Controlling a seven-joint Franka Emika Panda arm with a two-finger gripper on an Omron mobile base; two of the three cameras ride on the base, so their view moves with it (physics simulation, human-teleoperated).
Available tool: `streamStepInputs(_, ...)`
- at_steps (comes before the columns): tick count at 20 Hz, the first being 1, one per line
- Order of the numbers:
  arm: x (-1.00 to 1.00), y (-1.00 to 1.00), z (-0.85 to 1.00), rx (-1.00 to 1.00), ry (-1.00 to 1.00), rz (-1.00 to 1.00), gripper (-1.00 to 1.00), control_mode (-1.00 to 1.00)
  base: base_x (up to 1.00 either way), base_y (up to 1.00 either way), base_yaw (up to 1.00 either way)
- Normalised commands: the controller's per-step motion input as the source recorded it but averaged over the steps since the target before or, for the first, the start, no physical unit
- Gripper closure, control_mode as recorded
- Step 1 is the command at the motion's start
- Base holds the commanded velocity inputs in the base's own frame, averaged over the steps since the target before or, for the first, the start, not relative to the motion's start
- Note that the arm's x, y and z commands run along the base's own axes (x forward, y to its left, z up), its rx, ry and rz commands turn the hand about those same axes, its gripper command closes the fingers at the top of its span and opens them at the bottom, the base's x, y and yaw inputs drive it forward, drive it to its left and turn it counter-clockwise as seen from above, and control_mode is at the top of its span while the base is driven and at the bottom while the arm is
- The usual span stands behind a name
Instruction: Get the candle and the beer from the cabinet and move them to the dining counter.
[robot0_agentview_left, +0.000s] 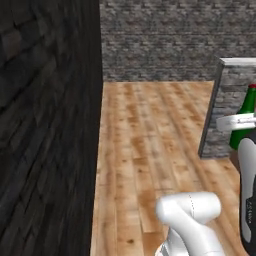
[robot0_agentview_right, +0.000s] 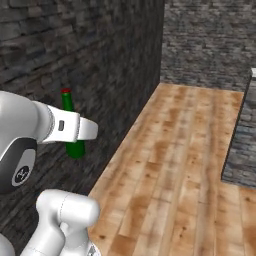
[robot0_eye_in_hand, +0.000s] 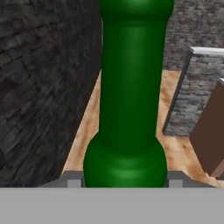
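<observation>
The beer (robot0_eye_in_hand: 127, 87), a dark green glass bottle with a red cap, stands upright between the fingers of my gripper (robot0_eye_in_hand: 124, 180), which is shut on its body. In the left base view the beer (robot0_agentview_left: 246, 107) is at the right edge with the white hand across it. From the right base it hangs at the left, held by my gripper (robot0_agentview_right: 75, 131), its base (robot0_agentview_right: 76, 149) in the air in front of the dark wall. The dining counter's grey stone end with a white top (robot0_agentview_left: 231, 102) rises to the right. The candle and the cabinet are out of view.
A dark brick wall (robot0_agentview_left: 47, 125) runs close along the left. Wooden floor (robot0_agentview_left: 150, 135) stretches ahead to a grey stone wall (robot0_agentview_left: 165, 40) at the back. A brown panel (robot0_eye_in_hand: 212, 131) shows at the right of the hand view.
</observation>
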Motion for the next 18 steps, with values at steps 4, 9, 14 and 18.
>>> streamStepInputs(4, 0.0, 0.0, 0.0, 0.0, 0.0, 0.0, 1.0, 1.0, 1.0, 0.0, -0.16)
streamStepInputs(9, 0.0, 0.0, 0.0, 0.0, 0.0, 0.0, 1.0, 1.0, 1.0, 0.01, -0.16)
streamStepInputs(14, 0.0, 0.0, 0.0, 0.0, 0.0, 0.0, 1.0, 1.0, 0.99, 0.14, -0.15)
streamStepInputs(18, 0.0, 0.0, 0.0, 0.0, 0.0, 0.0, 1.0, 1.0, 0.93, 0.18, -0.12)
